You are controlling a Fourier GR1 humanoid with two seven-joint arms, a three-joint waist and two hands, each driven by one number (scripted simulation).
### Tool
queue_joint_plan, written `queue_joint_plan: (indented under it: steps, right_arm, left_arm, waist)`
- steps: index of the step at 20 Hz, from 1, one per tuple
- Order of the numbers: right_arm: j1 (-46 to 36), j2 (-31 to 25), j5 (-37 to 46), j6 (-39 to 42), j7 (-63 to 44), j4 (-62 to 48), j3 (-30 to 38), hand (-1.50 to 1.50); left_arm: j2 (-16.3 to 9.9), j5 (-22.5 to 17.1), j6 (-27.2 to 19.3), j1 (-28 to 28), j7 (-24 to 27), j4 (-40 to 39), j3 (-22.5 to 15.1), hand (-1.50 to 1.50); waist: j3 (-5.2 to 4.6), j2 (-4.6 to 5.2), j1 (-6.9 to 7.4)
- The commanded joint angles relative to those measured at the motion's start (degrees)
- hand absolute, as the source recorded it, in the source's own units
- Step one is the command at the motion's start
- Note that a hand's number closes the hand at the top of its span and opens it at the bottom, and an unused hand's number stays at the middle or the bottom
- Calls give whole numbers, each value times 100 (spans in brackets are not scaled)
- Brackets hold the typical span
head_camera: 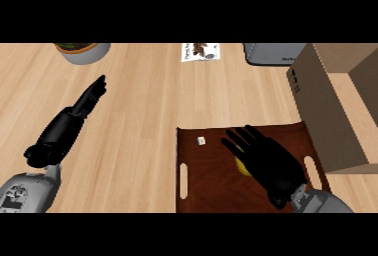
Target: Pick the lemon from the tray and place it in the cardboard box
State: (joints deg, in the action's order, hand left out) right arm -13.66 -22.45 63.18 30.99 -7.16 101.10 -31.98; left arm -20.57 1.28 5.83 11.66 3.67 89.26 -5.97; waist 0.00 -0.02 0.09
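Note:
A brown tray point(207, 190) with slot handles lies at the lower middle of the counter. On it a yellow lemon point(240, 165) shows only as a sliver, mostly hidden under my right hand point(264, 159). That hand hovers over the lemon with fingers straight, pointing away from me, open. The cardboard box point(328, 115) stands just right of the tray, its open top at the right edge. My left hand point(88, 97) rests over bare counter at the left, fingers straight and pointing up the view, holding nothing.
A small white item point(201, 141) sits on the tray's far left part. At the back stand a grey pot with a plant point(83, 51), a small printed packet point(201, 51) and a grey appliance point(272, 53).

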Motion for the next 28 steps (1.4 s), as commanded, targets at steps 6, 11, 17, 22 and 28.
queue_joint_plan:
  steps: [6, 11, 17, 22, 28]
  right_arm:
    - [-193, 564, 440, -417, 680, -1198, 166, -150]
    - [-84, 654, 937, -788, 670, -1480, 238, -150]
    - [-424, 794, 1093, -1050, 1075, -2415, 635, -150]
    - [-285, 1018, 1272, -966, 1235, -2448, 496, -150]
    - [-225, 803, 1383, -1916, 2063, -2450, 498, 150]
  left_arm:
    - [264, 352, 211, 114, 43, -150, 203, 0]
    - [227, 309, 464, 179, 338, -525, 550, 0]
    - [357, 342, 571, 167, 110, -152, 611, 0]
    - [589, 638, 481, 305, 357, -686, 604, 0]
    - [641, 739, 517, -216, 359, -166, 515, 0]
  waist:
    - [0, 5, 12]
    - [0, 6, -3]
    - [1, 8, 19]
    - [0, 9, -9]
    - [0, 4, 6]
